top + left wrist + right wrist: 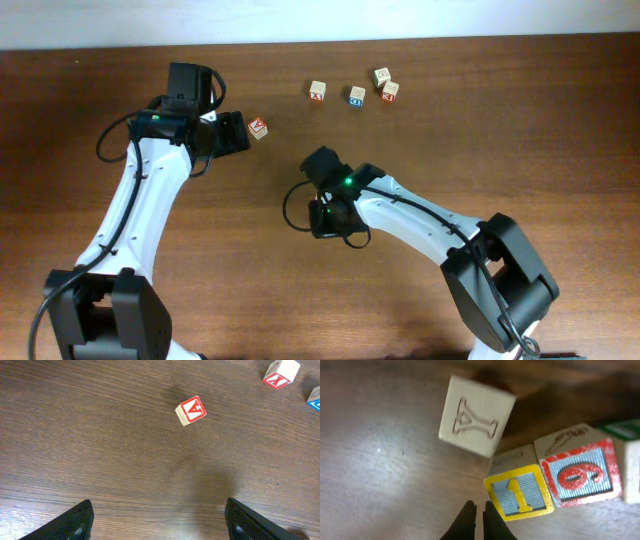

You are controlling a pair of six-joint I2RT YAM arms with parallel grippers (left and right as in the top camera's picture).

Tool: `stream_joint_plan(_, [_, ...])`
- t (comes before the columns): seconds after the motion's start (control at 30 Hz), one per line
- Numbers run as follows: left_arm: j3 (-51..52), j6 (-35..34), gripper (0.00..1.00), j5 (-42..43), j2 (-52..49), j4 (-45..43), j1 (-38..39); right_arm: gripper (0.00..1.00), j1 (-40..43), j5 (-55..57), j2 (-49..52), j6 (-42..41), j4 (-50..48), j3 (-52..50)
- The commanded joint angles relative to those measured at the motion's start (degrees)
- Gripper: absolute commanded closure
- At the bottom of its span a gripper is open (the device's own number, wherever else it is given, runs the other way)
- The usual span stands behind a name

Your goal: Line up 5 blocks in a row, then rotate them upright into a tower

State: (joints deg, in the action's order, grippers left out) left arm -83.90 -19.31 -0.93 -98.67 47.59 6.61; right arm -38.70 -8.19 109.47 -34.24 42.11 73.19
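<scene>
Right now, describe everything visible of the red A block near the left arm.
The red A block is a small pale-wood cube, top face framed in red with a letter A. It sits flat on the dark wooden table, askew to the grain, alone. Nothing touches it; the left gripper, jaws open, stands short of it.

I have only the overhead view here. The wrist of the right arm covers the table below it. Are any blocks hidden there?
Observer: Yes. The right wrist view shows a Y cube, a yellow-framed cube and a red-framed cube close together.
Operator: Do the right jaws hold one?
Observer: No, they are shut on nothing, just short of the yellow-framed cube.
Operator: And the left jaws?
Observer: Open wide, with the red A cube lying apart ahead of them.
</scene>
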Motion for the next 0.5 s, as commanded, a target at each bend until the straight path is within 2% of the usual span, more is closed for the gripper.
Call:
stream_joint_plan(0.0, [-0.6,-0.5,0.18,-0.4,0.5,0.1,-0.1,0.91,1.6,1.8,0.6,0.3,-1.9,0.8])
stream_joint_plan(0.27, [-0.6,-0.3,0.18,-0.4,0.5,0.1,-0.1,0.91,3.1,5.7,0.6,0.3,-6.1,0.8])
stream_joint_plan(0.33, [-0.6,-0.3,0.18,-0.5,0.5,0.0,-0.1,0.91,3.4,5.7,0.5,4.3,-6.3,3.8])
stream_joint_plan(0.47, [-0.6,-0.3,0.18,-0.6,0.5,-0.2,-0.1,0.83,3.5,10.6,0.7,7.8,-8.2,9.1])
